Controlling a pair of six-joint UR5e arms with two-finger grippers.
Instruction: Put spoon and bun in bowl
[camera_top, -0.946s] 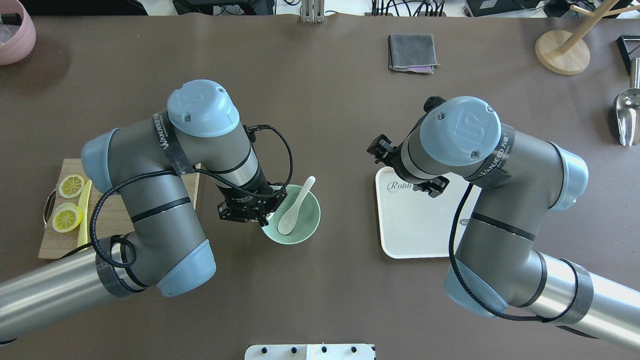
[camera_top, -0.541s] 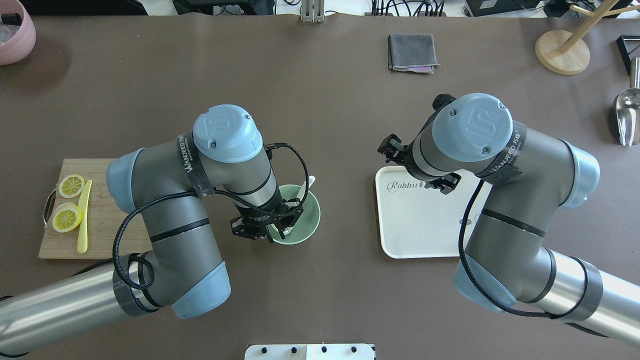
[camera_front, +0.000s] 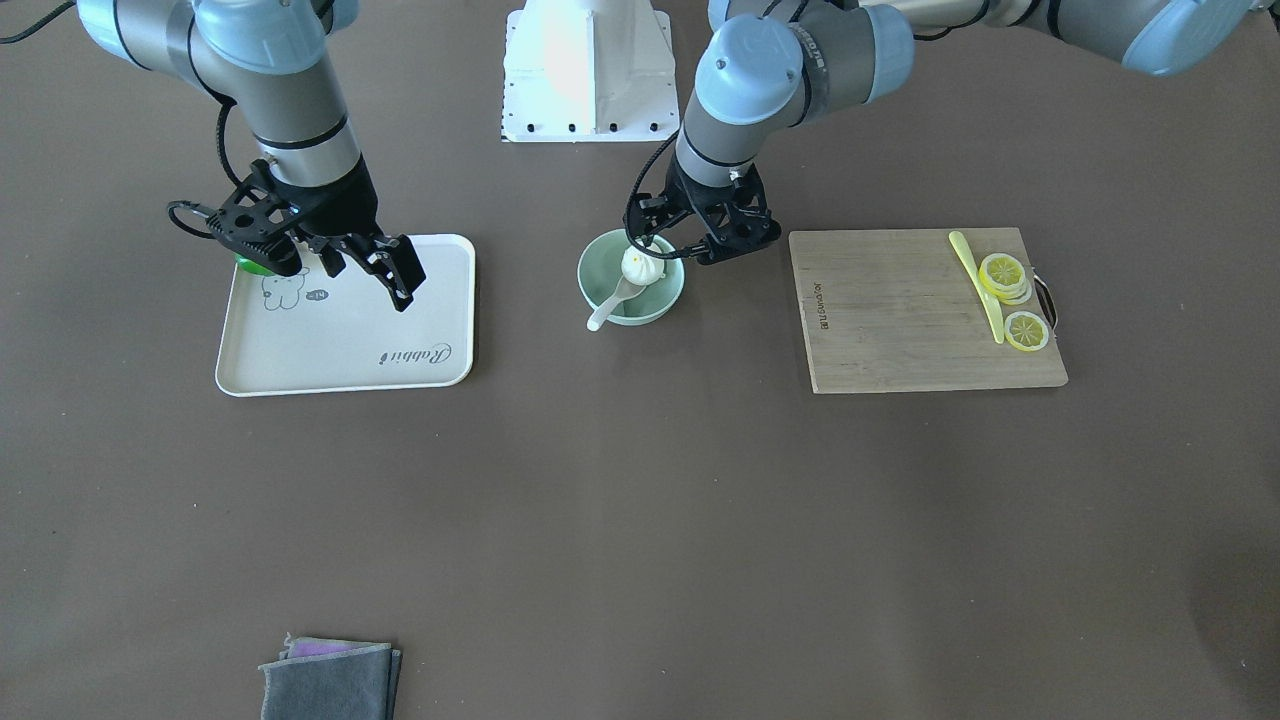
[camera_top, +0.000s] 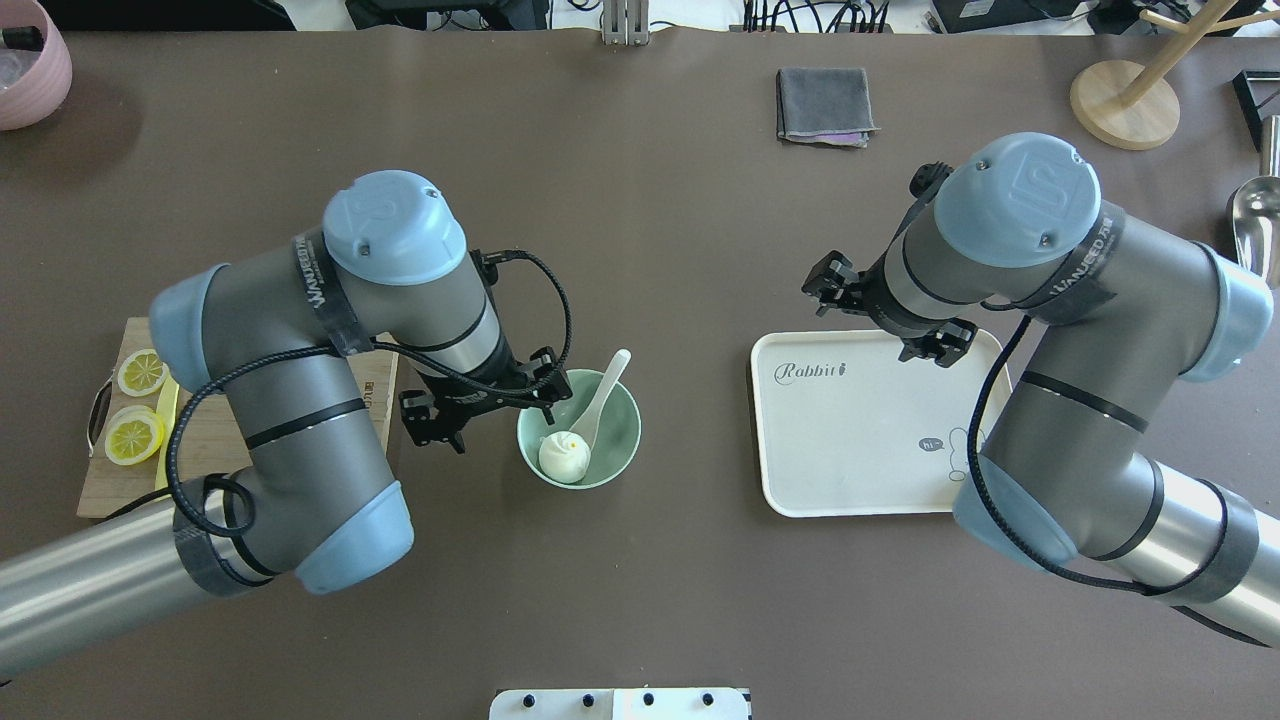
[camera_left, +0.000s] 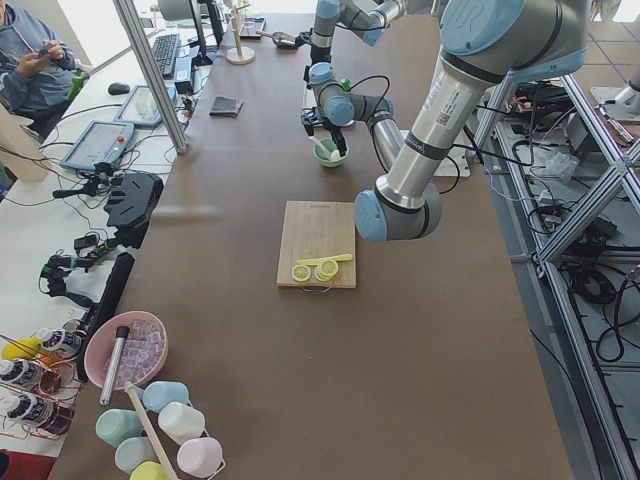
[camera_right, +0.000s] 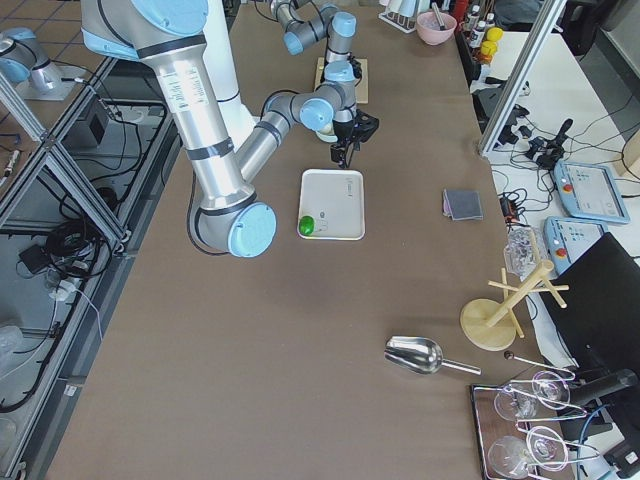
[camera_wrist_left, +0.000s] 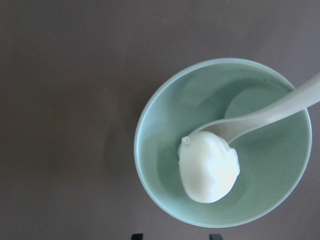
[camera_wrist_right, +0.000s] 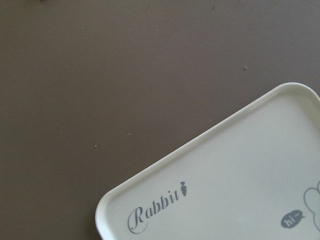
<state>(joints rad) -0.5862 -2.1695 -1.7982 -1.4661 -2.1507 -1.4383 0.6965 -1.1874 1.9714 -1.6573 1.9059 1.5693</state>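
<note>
Round bun (camera_top: 564, 455), perhaps-ceramic spoon (camera_top: 602, 393) in smooth bowl (camera_top: 626, 440)

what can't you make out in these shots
- Spoon scoop: mostly under the bun in the left wrist and overhead views.
- Green thing on the tray: too small to identify in the right-side view, mostly behind the right gripper in the front view, under the right arm overhead.
- Board: partly under the left arm overhead.
</note>
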